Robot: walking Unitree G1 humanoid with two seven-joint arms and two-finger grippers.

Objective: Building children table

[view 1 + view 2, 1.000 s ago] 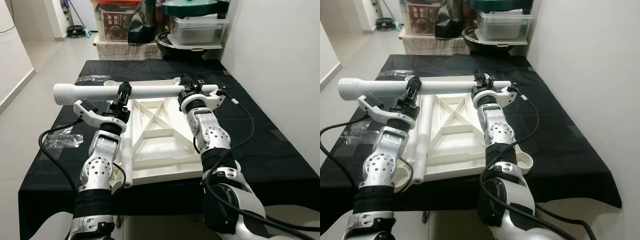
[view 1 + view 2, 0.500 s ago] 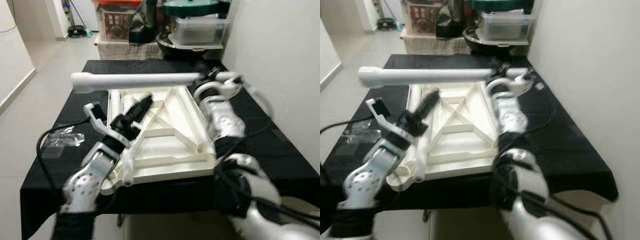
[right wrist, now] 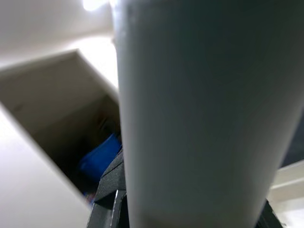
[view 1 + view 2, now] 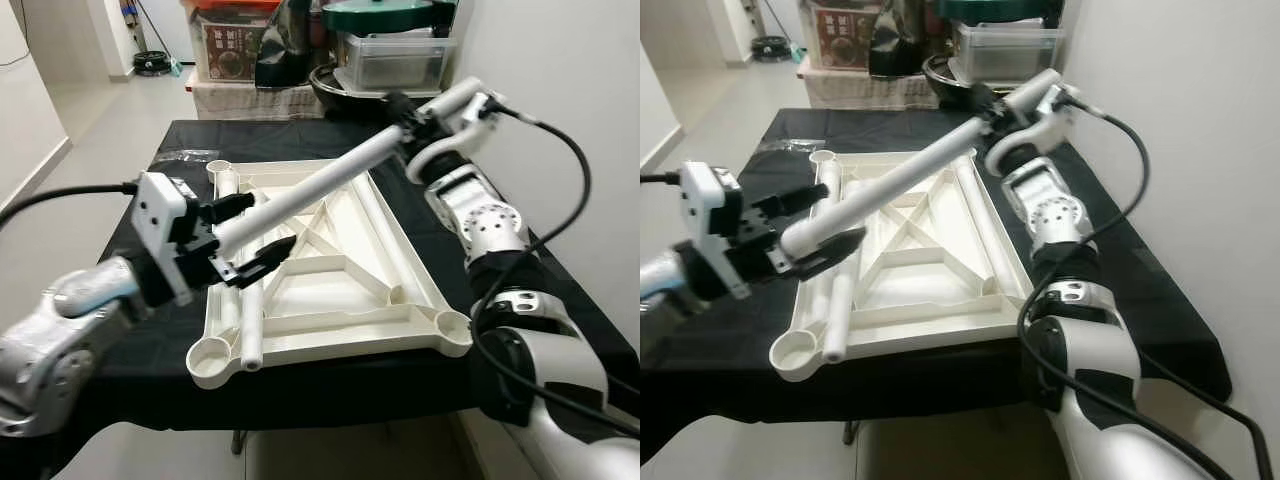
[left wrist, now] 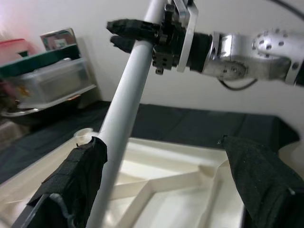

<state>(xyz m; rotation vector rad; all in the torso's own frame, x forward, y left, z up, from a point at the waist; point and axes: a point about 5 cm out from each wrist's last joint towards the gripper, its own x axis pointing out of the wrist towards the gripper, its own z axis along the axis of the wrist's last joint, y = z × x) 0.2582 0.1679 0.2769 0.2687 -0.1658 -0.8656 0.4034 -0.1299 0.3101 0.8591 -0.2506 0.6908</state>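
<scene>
Right gripper [image 4: 408, 113] clamped on slanted leg [image 4: 310, 190]

Head cams look down at the counter [image 4: 560, 300] (same scene); wrist cams sit close along the leg [image 5: 124, 102].

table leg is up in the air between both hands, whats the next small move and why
Probably close the left hand on the low end of the white table leg. Its fingers are spread, one against the leg and the other apart, while the right hand grips the high end alone. The leg slants over the upturned tabletop, so a second grip would steady it for aiming at a corner socket.
</scene>
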